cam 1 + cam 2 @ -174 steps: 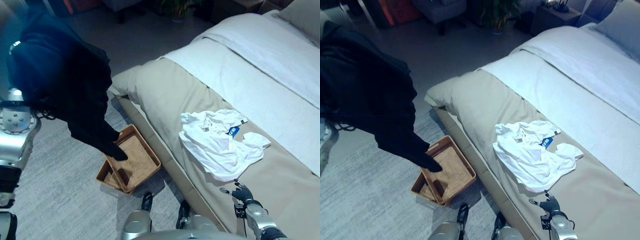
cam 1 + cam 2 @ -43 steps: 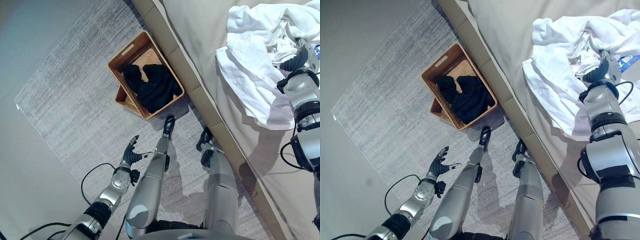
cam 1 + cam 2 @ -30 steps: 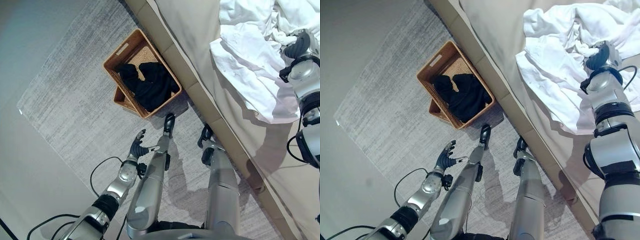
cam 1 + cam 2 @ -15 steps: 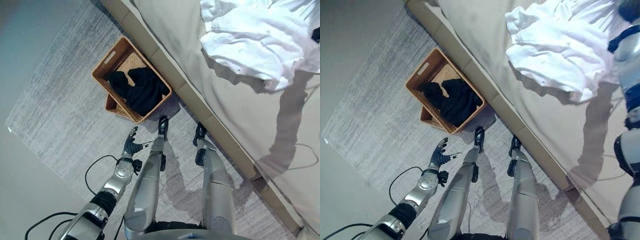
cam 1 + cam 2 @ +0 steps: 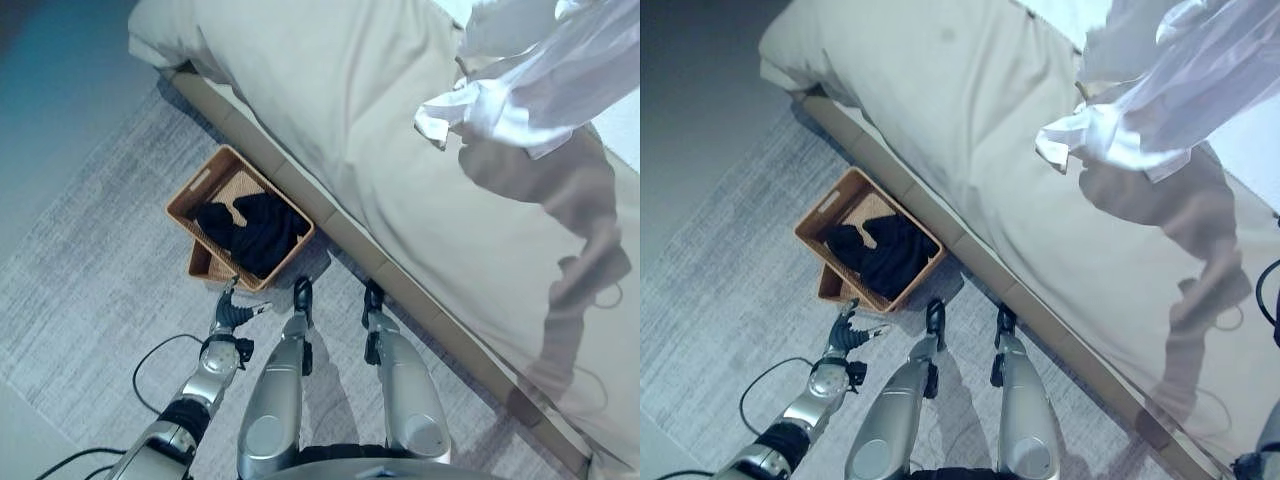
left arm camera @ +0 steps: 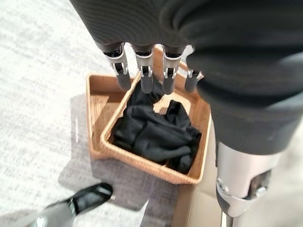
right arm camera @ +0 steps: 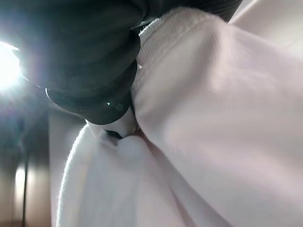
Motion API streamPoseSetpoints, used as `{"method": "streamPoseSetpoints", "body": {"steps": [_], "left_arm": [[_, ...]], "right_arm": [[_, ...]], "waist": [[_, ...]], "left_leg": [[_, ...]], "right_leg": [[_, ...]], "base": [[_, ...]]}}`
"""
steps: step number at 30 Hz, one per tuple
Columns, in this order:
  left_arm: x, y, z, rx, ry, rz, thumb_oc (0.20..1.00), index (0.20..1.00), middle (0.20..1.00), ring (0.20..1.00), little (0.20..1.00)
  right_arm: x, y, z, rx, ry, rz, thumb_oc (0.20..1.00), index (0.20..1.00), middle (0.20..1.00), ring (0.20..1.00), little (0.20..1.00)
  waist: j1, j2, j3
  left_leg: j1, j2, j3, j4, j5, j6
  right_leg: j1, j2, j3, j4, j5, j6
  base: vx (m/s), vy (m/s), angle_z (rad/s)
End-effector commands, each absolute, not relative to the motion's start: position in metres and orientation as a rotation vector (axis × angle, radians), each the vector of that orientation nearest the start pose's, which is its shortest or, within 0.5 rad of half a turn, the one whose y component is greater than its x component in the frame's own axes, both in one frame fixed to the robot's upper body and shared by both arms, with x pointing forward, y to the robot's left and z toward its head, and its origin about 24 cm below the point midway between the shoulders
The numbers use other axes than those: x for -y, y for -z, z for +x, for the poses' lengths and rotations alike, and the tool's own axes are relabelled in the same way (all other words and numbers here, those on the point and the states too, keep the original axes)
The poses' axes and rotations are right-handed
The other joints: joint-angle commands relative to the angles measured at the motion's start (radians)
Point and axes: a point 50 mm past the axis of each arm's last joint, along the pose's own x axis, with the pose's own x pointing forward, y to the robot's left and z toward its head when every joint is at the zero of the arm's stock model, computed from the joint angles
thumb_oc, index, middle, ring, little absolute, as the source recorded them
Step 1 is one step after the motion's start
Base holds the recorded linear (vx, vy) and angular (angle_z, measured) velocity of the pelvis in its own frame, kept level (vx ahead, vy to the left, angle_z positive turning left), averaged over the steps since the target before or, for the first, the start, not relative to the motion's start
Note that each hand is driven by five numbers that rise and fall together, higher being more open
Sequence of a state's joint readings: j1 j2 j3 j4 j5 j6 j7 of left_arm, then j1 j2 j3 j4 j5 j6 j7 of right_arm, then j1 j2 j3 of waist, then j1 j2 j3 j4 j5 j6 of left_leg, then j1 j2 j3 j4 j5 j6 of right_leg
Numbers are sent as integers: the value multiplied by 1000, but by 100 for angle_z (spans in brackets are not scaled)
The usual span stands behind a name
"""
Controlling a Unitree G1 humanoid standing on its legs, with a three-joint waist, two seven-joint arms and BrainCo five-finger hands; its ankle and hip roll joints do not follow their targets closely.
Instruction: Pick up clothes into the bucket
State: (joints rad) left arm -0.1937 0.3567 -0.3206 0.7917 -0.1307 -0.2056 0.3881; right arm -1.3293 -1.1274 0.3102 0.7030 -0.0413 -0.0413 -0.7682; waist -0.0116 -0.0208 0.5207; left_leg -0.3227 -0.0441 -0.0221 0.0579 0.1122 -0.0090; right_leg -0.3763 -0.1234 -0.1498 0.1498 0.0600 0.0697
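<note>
A white garment [image 5: 540, 80] hangs in the air above the beige bed [image 5: 340, 120], its shadow on the cover below. It is bunched tight against my right hand [image 7: 90, 71], which is shut on the white cloth [image 7: 213, 123]. On the floor beside the bed stands a woven brown basket [image 5: 205, 187] with a black garment [image 5: 250, 232] lying inside. Low near the basket's front corner, my left hand [image 5: 229, 311] is open and holds nothing. Its straight fingers [image 6: 144, 71] point toward the basket [image 6: 102, 142] and the black clothes [image 6: 156, 137].
The basket stands on a grey rug [image 5: 90, 290], close to the bed's padded side rail [image 5: 330, 225]. A second, flatter woven tray [image 6: 94, 104] lies under the basket. The bed's edge runs diagonally across the view.
The white garment has been lifted off the bed and now hangs above it. The camera has shifted. My left hand has come down and opened by the basket.
</note>
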Motion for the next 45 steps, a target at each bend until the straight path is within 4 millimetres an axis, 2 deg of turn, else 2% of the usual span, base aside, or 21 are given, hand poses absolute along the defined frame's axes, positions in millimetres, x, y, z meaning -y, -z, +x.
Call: {"method": "streamPoseSetpoints", "body": {"steps": [1,5,6,7,8,9,10,13,14,18,26,32,38,39,40,41,42,45], "left_arm": [[-235,73,220,-442,-238,466,1000,1000,1000,1000,1000],[-237,83,209,-497,-223,469,1000,1000,1000,1000,1000],[-238,85,206,-513,-222,472,1000,1000,1000,1000,1000],[-238,85,204,-517,-212,471,1000,1000,1000,1000,1000],[-238,86,204,-518,-212,470,1000,1000,1000,1000,1000],[-238,89,199,-535,-206,465,1000,1000,1000,1000,1000],[-238,90,197,-542,-200,462,1000,1000,1000,1000,1000],[-237,93,191,-558,-192,453,1000,1000,1000,1000,1000],[-235,96,188,-575,-180,453,1000,1000,1000,1000,1000],[-236,100,183,-599,-179,453,1000,1000,1000,1000,1000],[-236,105,177,-635,-174,455,1000,1000,1000,1000,1000],[-234,107,176,-655,-150,425,1000,1000,1000,1000,1000],[-227,103,184,-630,-135,393,1000,1000,1000,1000,1000],[-221,93,195,-557,-87,397,1000,1000,1000,1000,1000],[-222,92,194,-558,-86,398,1000,1000,1000,1000,1000],[-216,80,206,-481,-41,399,1000,1000,1000,1000,1000],[-212,57,222,-357,9,413,1000,1000,1000,1000,1000],[-202,-3,250,-83,102,377,1000,1000,1000,1000,1000]], "right_arm": [[332,-445,258,1119,1220,-733,200,200,200,200,200],[344,-422,275,973,1148,-770,200,200,200,200,200],[347,-416,279,924,1122,-786,325,325,325,325,325],[349,-411,285,871,1080,-816,893,893,893,893,893],[349,-411,285,870,1078,-816,937,937,937,937,937],[350,-402,293,815,1032,-828,664,664,664,664,664],[349,-400,296,787,1002,-870,200,200,200,200,200],[349,-391,302,744,972,-905,200,200,200,200,200],[350,-383,306,709,953,-923,200,200,200,200,200],[355,-379,306,687,964,-918,200,200,200,200,200],[357,-389,308,634,940,-957,200,200,200,200,200],[354,-391,324,498,821,-996,200,200,200,200,200],[340,-395,330,557,813,-947,200,200,200,200,200],[335,-402,325,627,836,-929,200,200,200,200,200],[336,-401,325,626,837,-929,200,200,200,200,200],[332,-408,319,691,868,-912,200,200,200,200,200],[331,-418,311,748,902,-920,200,200,200,200,200],[322,-437,303,825,913,-913,200,200,200,200,200]], "waist": [[4,-53,-115],[7,-48,-156],[8,-49,-162],[8,-49,-167],[8,-49,-167],[8,-46,-173],[6,-45,-177],[5,-40,-184],[4,-35,-190],[6,-29,-207],[10,-40,-233],[10,-67,-267],[1,-69,-291],[-1,-65,-304],[0,-66,-304],[-1,-64,-310],[-3,-65,-330],[-7,-66,-358]], "left_leg": [[3,-5,-28,107,-127,-15],[45,-6,-21,83,-124,-14],[52,-8,-23,80,-123,-14],[59,-7,-23,74,-121,-15],[61,-7,-23,73,-121,-15],[68,-8,-20,70,-120,-15],[71,-7,-19,67,-118,-15],[74,-7,-17,63,-116,-15],[78,-6,-16,60,-115,-15],[90,-6,-22,54,-115,-15],[113,-4,-21,43,-118,-17],[136,6,-10,35,-121,-25],[159,10,-4,27,-126,-26],[169,12,-5,21,-127,-26],[170,12,-5,20,-127,-26],[181,12,-6,15,-130,-27],[190,13,-6,9,-131,-27],[216,16,-3,2,-138,-29]], "right_leg": [[54,-35,-14,29,-32,65],[97,-31,-18,5,-31,65],[105,-31,-18,2,-31,64],[113,-32,-19,-1,-32,64],[114,-32,-19,-2,-31,63],[122,-32,-21,-8,-30,63],[125,-32,-22,-11,-29,63],[131,-31,-24,-18,-27,63],[136,-30,-24,-22,-26,63],[149,-31,-28,-27,-28,63],[175,-29,-28,-37,-31,63],[206,-18,-24,-67,-25,62],[225,-13,-19,-78,-24,63],[235,-12,-19,-82,-27,63],[237,-12,-20,-82,-27,63],[248,-11,-22,-86,-30,64],[260,-11,-28,-92,-32,65],[287,-10,-30,-99,-37,67]], "base": [[0,0,0],[39,9,-4],[32,0,-3],[0,0,0],[0,0,0],[0,0,0],[0,0,0],[0,0,0],[0,0,0],[17,2,0],[0,0,0],[13,-10,-2],[37,-8,-5],[37,-11,-1],[67,-19,-1],[71,-14,-1],[97,-16,1],[71,-8,6]]}}
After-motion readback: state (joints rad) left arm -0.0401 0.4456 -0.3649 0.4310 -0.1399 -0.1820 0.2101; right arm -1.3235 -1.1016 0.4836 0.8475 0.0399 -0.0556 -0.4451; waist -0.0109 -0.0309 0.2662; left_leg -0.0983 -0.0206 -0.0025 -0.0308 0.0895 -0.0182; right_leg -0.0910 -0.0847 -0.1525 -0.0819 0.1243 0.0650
